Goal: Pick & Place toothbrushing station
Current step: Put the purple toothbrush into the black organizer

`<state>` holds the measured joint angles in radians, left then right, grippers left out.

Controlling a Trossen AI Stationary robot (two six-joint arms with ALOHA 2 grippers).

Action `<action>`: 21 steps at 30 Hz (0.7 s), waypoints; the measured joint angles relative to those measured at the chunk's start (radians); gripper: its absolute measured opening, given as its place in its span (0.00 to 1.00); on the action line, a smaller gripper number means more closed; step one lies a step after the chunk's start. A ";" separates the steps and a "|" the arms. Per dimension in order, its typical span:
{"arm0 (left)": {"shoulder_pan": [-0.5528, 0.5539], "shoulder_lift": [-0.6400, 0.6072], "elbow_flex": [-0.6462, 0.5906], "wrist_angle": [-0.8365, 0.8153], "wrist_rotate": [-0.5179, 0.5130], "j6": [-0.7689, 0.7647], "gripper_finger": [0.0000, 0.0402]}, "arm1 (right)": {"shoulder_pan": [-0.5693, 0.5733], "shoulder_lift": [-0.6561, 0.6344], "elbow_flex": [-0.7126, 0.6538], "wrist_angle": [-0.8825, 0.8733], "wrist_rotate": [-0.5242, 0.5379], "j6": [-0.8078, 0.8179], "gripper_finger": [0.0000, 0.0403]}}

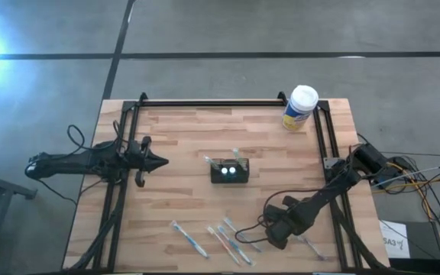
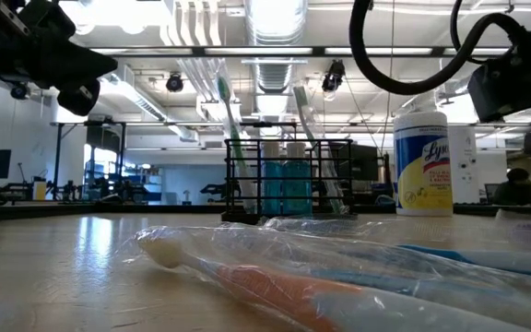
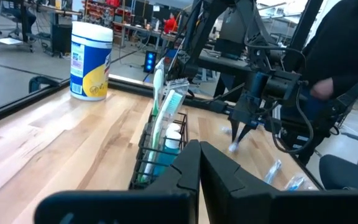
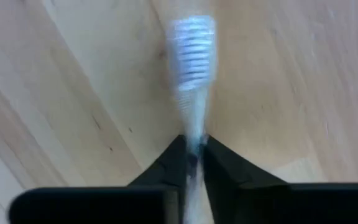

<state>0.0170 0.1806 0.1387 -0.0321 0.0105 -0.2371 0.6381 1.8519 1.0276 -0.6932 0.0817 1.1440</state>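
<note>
Right pincer (image 4: 192, 152) clenched on a toothbrush (image 4: 191, 68) with white ribbed bristles, low over pale wood-plank tabletop (image 1: 182, 153), black mesh toothbrushing station (image 1: 229, 171) up-table from it, wrapped toothbrushes (image 1: 208, 238) just beside it, white-capped canister (image 1: 299, 108) far off, left pincer (image 1: 161, 161) closed, empty.

The table (image 1: 182, 145) is pale wood laid in narrow strips, smooth with a soft sheen that mirrors the ceiling lights in the low view; its frame (image 1: 212, 102) is matt black metal bar; the caddy (image 2: 289, 175) is thin black wire mesh, dull in finish. The toothbrushes (image 1: 228, 238) lying loose are coloured plastic in clear, crinkled, glossy wrappers; the canister (image 2: 422, 161) is smooth white plastic with a shiny yellow printed label. The right gripper (image 4: 192, 163) has matt black plastic-looking fingers pinched on a brush (image 4: 192, 37) with white bristles; the left gripper (image 3: 199, 163) has the same dull black finish.
</note>
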 joint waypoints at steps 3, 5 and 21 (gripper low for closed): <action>0.000 0.000 0.000 0.004 0.000 0.000 0.02 | -0.001 -0.003 0.014 -0.009 0.022 -0.044 0.04; 0.000 0.000 0.000 0.005 0.000 0.000 0.02 | -0.001 -0.010 0.027 -0.016 0.045 -0.053 0.04; 0.001 0.000 0.004 0.013 0.000 -0.001 0.02 | -0.007 -0.164 0.154 -0.020 0.282 -0.228 0.03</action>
<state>0.0177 0.1802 0.1431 -0.0189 0.0108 -0.2379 0.6312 1.6874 1.1821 -0.7132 0.3635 0.9164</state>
